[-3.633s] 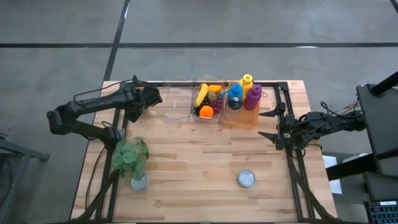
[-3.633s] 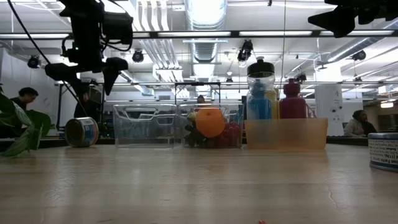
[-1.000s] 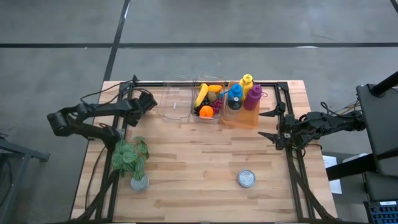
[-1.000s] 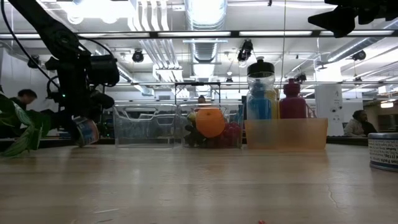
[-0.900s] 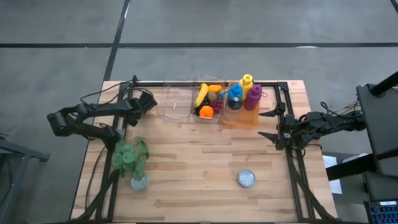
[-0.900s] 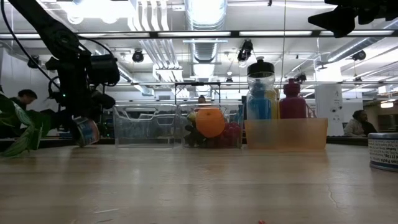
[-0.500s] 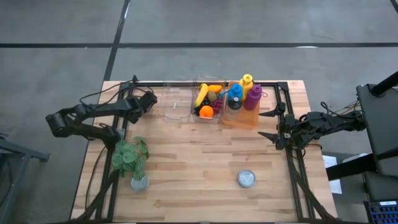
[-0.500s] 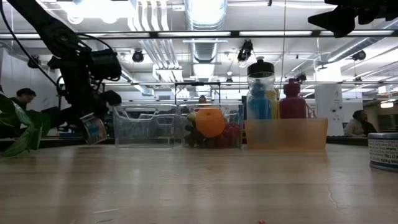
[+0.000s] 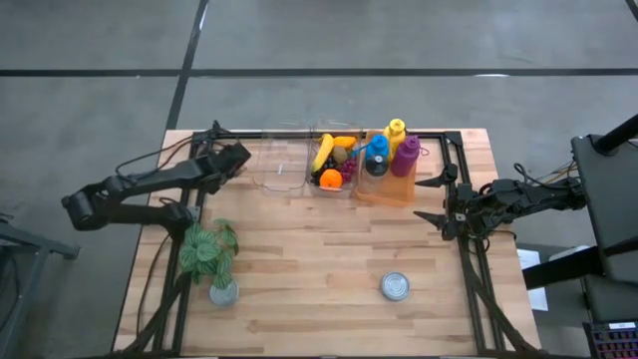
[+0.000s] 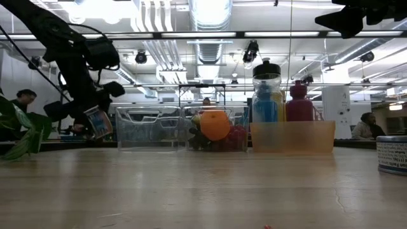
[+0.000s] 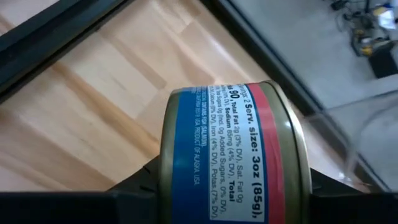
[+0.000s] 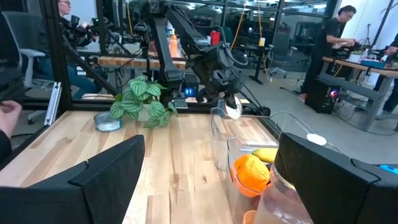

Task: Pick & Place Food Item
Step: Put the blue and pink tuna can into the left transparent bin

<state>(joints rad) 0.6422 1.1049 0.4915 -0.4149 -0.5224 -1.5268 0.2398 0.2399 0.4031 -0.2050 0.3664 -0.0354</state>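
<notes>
Item 1. Left gripper [image 10: 95,121]: closed on a food can [image 11: 233,155], blue and red label, held on its side between the fingers. In the low view the can [image 10: 98,122] hangs tilted, clear of the bench [image 9: 319,249]. One second ago it sat lower, nearly at bench level and further from the bins; it has since risen and shifted toward the empty clear bin [image 10: 147,127]. In the high view the left gripper [image 9: 231,160] now lies just beside that bin's outer side, with the arm stretched out straighter than before.

Item 2. Right gripper [image 9: 436,197]: fingers spread wide, holding nothing, at the bench's right edge near the orange tray [image 9: 384,189]. Position unchanged from the earlier frames.

Item 3. Clear bin of fruit [image 9: 334,160]: holds a banana [image 9: 323,150], an orange [image 10: 215,124] and darker fruit. Unchanged.

Item 4. Orange tray: holds four bottles, blue [image 9: 376,155], yellow [image 9: 396,130], purple and clear with a black lid. Unchanged.

Item 5. Second can [image 9: 396,287]: upright on the bench's near right part, well apart from both grippers. Unchanged.

Item 6. Potted plant [image 9: 211,254]: near left part of the bench. Unchanged.

Item 7. People: seated and standing in the room beyond the bench, seen in the low and right wrist views.
</notes>
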